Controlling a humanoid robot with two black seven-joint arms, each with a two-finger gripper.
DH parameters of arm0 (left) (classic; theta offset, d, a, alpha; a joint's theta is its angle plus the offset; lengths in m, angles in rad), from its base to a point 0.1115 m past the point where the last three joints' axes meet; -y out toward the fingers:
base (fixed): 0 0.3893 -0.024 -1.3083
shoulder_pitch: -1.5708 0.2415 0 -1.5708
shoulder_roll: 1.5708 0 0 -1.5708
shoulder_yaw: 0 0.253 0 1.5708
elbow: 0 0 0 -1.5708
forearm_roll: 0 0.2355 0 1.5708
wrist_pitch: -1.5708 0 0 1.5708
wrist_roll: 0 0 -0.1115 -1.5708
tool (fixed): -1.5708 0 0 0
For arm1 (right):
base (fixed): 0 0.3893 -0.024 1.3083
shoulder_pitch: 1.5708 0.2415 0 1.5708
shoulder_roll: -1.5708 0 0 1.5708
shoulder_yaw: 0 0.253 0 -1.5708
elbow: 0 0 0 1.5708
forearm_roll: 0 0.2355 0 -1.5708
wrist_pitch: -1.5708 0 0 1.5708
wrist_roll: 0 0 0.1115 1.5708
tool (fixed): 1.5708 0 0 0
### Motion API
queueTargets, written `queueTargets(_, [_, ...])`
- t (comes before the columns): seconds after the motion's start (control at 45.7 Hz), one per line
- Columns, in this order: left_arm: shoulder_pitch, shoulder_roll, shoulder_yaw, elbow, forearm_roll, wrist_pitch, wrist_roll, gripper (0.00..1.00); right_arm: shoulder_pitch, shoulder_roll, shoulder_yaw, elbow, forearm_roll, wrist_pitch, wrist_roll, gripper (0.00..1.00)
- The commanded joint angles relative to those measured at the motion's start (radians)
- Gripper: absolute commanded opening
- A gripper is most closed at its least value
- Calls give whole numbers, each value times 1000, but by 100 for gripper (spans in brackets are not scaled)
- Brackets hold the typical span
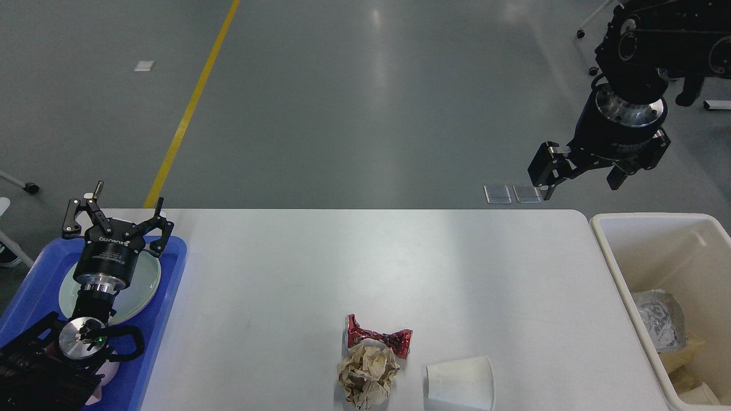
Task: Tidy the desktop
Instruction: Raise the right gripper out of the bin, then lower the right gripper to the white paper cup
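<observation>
Our desktop point(365, 262) fills the lower middle of the head view, white w/ rounded corners, far edge running along the grey floor.

Near its front edge, about centre, sit three bits of rubbish. A red foil candy wrapper lies there, and a crumpled brown paper ball point(366, 378) touches it from the front. Just to the right, apart from both, a white paper cup point(460, 383) lies tipped over, mouth away from the paper ball.

Off the left edge sits a blue tray point(165, 297) w/ a pale green plate point(143, 282) in it. Our left gripper point(117, 220) hovers over the tray's far end, fingers spread wide, nothing between them. Left arm partly hides the plate.

Off the right edge stands a cream bin point(611, 251). Inside it, toward the left side, we see crumpled clear plastic point(657, 317) and other scraps we can't id.

Our right gripper point(582, 177) hangs high, above the floor beyond the desktop's far right corner and the bin's far edge. Its fingers are parted and empty, pointing down.
</observation>
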Motion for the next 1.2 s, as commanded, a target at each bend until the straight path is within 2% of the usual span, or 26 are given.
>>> queueTargets(0.0, [0,0,1,0,0,0,-2,98,160,6,-18,182,157,1,-1,100])
queueTargets(0.219, [0,0,1,0,0,0,0,98,401,55,-74,394,274,1,-3,100])
queueTargets(0.481, [0,0,-1,0,0,0,0,98,585,49,-196,443,323,1,-3,100])
queueTargets(0.656, [0,0,-1,0,0,0,0,98,597,46,-210,454,333,1,2,100])
queueTargets(0.744, [0,0,-1,0,0,0,0,98,561,47,-206,454,347,1,9,100])
queueTargets(0.919, [0,0,-1,0,0,0,0,98,374,70,-123,431,439,-2,11,100])
queueTargets(1.138, [0,0,-1,0,0,0,0,98,85,121,-69,430,456,-239,9,100])
queueTargets(1.182, [0,0,-1,0,0,0,0,98,30,123,-63,425,468,-298,9,97])
